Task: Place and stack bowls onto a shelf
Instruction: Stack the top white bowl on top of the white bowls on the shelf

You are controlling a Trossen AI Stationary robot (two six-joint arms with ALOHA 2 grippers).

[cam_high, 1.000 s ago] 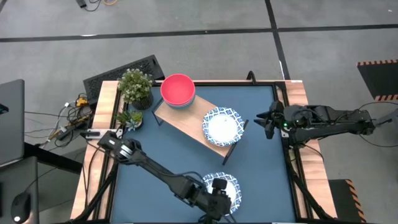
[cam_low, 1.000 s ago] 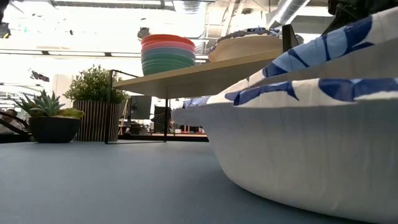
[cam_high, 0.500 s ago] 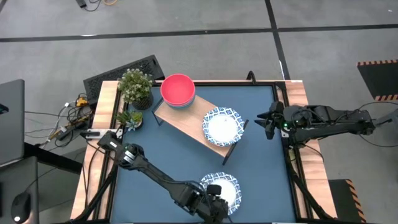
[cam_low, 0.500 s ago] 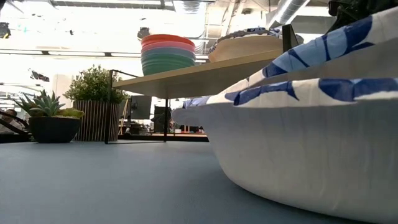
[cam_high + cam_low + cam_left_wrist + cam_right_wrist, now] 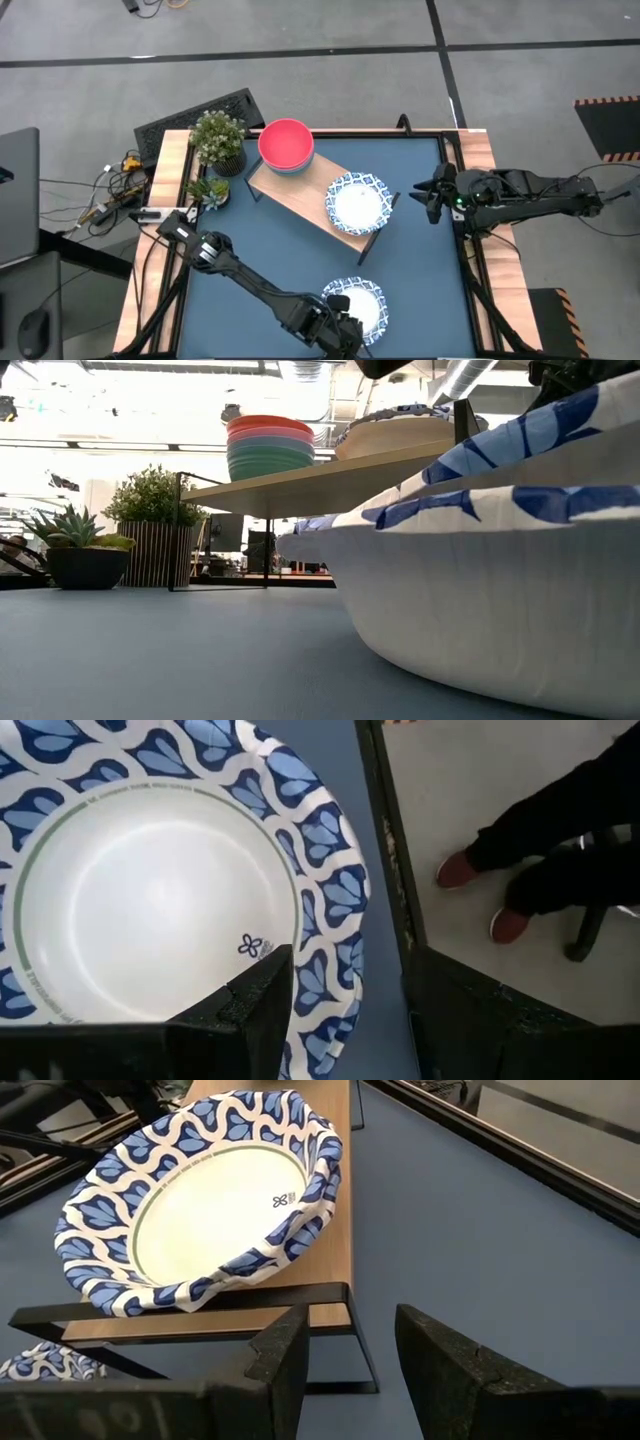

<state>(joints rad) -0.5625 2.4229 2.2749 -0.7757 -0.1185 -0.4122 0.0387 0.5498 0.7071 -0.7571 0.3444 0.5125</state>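
A white bowl with a blue-patterned rim (image 5: 364,298) (image 5: 150,890) sits near the table's near edge. The low view shows two such bowls (image 5: 480,600) nested there, the upper one tilted. My left gripper (image 5: 334,326) (image 5: 345,962) is open at this bowl's near-left rim. The light-wood shelf (image 5: 300,193) (image 5: 320,480) carries a pink-topped stack (image 5: 286,145) (image 5: 270,445) with green below at its far-left end. A patterned bowl (image 5: 358,203) (image 5: 210,1200) rests at its right end. My right gripper (image 5: 426,192) (image 5: 350,1320) waits open, right of the shelf. My left gripper stands from above astride the near bowl's rim (image 5: 335,920), one finger (image 5: 262,995) over the white inside and the other (image 5: 460,1010) outside over the table. I cannot tell whether either finger touches the bowl. The bowl rests on the one beneath.
Two potted plants (image 5: 218,140) (image 5: 208,190) stand left of the shelf's far end. The table's black near frame (image 5: 385,840) runs close beside the near bowl. Beyond it a person's legs and red shoes (image 5: 520,850) stand on the floor.
My left gripper has moved from over the middle of the near bowl toward the table's near-left, to the bowl's rim, uncovering the white inside. The bowls and the right arm have kept still.
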